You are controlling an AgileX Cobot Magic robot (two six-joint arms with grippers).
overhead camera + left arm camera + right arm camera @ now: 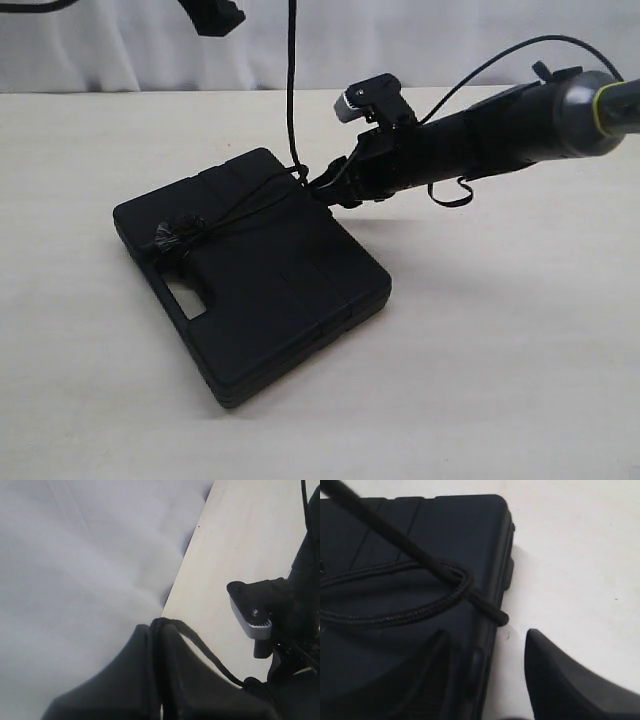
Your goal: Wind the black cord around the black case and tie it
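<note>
The table point(520, 350) carries the black case point(270, 300), lying flat with its lid up and its handle slot point(185, 300) at the near left. Case: rigid, and likely heavy enough to hold its place under cord tension. Right gripper point(335, 188): low at the case's far edge, jaws wide, holding nothing. Left gripper point(159, 630): raised above the case, fingers pressed together, with the black cord point(292, 100) pinched at their tips. The cord drops taut to the far edge, loops across the lid and ends in a bunched knot point(175, 237) near the slot. Cord: soft, limp and braided, so probably not slippery. Recommended grip: the strand just beside the loop at the far edge
</note>
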